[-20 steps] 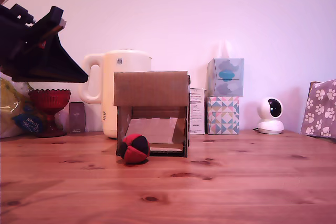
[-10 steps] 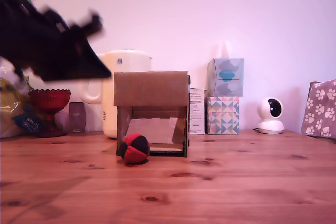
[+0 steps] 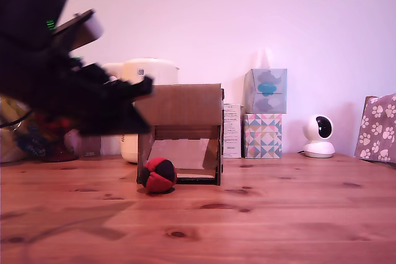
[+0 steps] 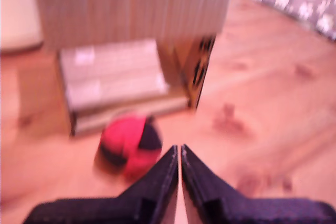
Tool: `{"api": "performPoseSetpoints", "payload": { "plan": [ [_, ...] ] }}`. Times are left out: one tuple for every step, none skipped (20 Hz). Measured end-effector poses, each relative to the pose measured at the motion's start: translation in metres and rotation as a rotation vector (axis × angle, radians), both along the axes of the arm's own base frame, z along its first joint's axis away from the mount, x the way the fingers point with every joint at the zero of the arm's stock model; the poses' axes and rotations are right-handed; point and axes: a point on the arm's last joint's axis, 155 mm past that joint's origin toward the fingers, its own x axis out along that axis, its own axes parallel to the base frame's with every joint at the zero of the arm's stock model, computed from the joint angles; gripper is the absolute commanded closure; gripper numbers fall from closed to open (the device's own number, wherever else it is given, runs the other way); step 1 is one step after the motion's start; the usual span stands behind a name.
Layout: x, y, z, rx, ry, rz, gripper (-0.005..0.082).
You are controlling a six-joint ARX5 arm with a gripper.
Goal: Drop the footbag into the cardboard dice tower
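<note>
- We see the small, soft footbag [image 3: 159, 174] of red and black fabric panels lying on the knotty, reddish wooden table [image 3: 278, 214], touching the front edge of the brown cardboard dice tower [image 3: 179, 133].
- The tower is a boxy thing: a plain flat upper panel, and below it a dark-edged opening with a sloped cardboard ramp inside.
- The black pincer [image 4: 180, 153] shows in the wrist view as two dark, tapering fingers [image 4: 163, 179] drawn together to a thin slit, with nothing between them.
- In the wrist view the footbag lies just ahead of the fingertips and a little to one side, apart from them; the tower's opening lies beyond it.
- In the exterior view the arm is a blurred black mass above the table, on the exterior view's left of the tower; the footbag sits lower, toward that view's right of it.
- Behind the tower stand a smooth cream plastic kettle [image 3: 145, 75], two stacked tissue boxes [image 3: 265, 112] and a rounded white camera [image 3: 318, 135].
- Labels on the kettle and on a narrow white box are too small for us to read.
</note>
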Motion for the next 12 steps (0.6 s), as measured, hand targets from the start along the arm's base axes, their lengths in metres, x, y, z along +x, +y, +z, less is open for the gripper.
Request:
{"api": "performPoseSetpoints", "payload": {
  "plan": [
    [0.005,-0.004,0.004,-0.005,-0.008,0.000,0.0494],
    [0.010,-0.006,0.004,-0.005,-0.008,0.002,0.0288],
    [0.014,-0.007,0.003,0.000,-0.006,0.011,0.0119],
    [0.019,-0.006,-0.002,0.013,-0.001,0.032,0.0031],
    [0.025,-0.003,-0.008,0.032,0.008,0.060,0.0013],
    [0.029,-0.001,-0.017,0.055,0.025,0.080,0.0013],
    [0.033,-0.002,-0.024,0.073,0.045,0.086,0.0013],
    [0.037,-0.002,-0.031,0.094,0.063,0.090,0.0013],
    [0.042,-0.003,-0.035,0.109,0.078,0.091,0.0013],
    [0.047,-0.005,-0.035,0.116,0.085,0.094,0.0014],
    [0.054,-0.007,-0.034,0.121,0.091,0.098,0.0014],
    [0.060,-0.010,-0.033,0.126,0.097,0.101,0.0014]
  ]
}}
